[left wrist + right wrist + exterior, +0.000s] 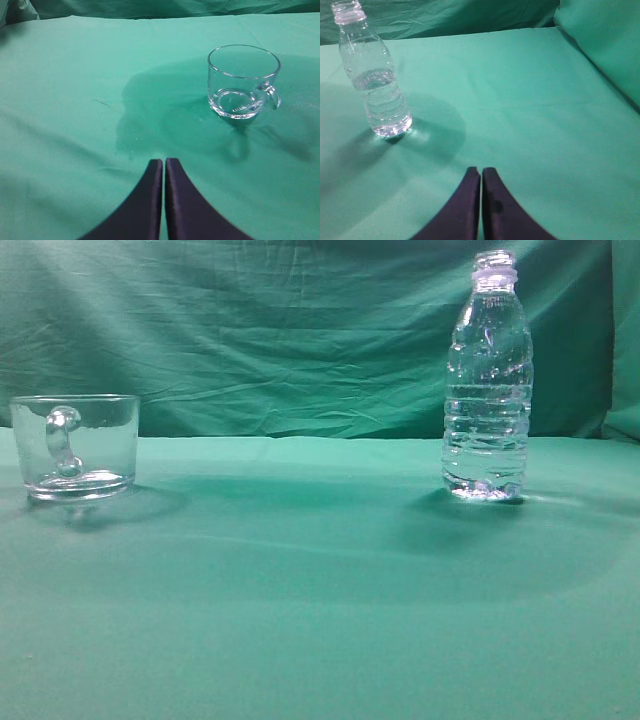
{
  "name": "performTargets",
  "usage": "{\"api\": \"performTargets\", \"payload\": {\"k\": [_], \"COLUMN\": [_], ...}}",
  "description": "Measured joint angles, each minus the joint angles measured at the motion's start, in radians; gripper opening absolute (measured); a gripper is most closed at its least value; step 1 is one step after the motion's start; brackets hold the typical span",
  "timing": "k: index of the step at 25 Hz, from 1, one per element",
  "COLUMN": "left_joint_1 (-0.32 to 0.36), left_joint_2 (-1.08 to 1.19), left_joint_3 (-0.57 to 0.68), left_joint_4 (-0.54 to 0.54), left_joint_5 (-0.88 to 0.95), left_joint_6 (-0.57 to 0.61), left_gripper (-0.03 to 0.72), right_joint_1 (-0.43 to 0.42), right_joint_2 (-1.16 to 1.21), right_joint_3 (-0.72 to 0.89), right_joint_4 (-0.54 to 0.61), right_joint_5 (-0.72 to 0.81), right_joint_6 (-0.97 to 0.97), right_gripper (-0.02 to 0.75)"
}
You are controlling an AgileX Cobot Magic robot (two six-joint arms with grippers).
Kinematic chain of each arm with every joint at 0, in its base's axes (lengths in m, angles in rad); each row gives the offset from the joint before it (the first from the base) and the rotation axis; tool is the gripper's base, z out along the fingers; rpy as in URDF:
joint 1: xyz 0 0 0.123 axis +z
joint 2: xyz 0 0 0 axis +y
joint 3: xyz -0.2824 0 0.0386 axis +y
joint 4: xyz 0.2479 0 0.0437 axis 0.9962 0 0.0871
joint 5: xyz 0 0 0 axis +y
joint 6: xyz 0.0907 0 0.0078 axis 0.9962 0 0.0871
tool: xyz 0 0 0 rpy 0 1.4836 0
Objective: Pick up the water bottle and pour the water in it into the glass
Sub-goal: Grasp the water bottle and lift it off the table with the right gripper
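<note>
**Both grippers closed and empty, bottle and glass stand apart on the green cloth**

In the left wrist view, the left gripper (163,165) is nearest to the camera. Its two dark fingers are pressed together and they hold nothing. It hangs above the green cloth (65,125). Further away and to the right stands the glass (243,82), upright, with its looped handle pointing to the right of that view. It looks empty. A darker patch on the cloth lies between the gripper and the glass.

In the right wrist view, the right gripper (481,172) is also near the camera, fingers pressed together, gripping nothing. Further off, to the left, the water bottle (374,75) stands upright on the cloth, without a cap. The water (382,105) fills the bottle to about the middle.

In the exterior view, no arm is visible. The glass (76,446) stands at the left and the water bottle (488,380) at the right, well apart from each other. Behind them hangs a wrinkled green backdrop (280,330).
</note>
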Motion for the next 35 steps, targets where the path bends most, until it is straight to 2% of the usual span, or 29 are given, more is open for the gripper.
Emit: {"api": "performTargets", "payload": {"k": [23, 25, 31, 35], "left_joint_1": [0.000, 0.000, 0.000, 0.000], "left_joint_2": [0.000, 0.000, 0.000, 0.000], "left_joint_3": [0.000, 0.000, 0.000, 0.000], "left_joint_4": [0.000, 0.000, 0.000, 0.000], "left_joint_5": [0.000, 0.000, 0.000, 0.000], "left_joint_6": [0.000, 0.000, 0.000, 0.000], "left_gripper": [0.000, 0.000, 0.000, 0.000], "right_joint_1": [0.000, 0.000, 0.003, 0.046], "right_joint_2": [0.000, 0.000, 0.000, 0.000], "right_joint_3": [0.000, 0.000, 0.000, -0.046], "right_joint_4": [-0.004, 0.019, 0.096, 0.102], "right_joint_5": [-0.008, -0.062, -0.358, -0.368], "right_joint_6": [-0.002, 0.017, 0.087, 0.099], "right_gripper": [0.000, 0.000, 0.000, 0.000]}}
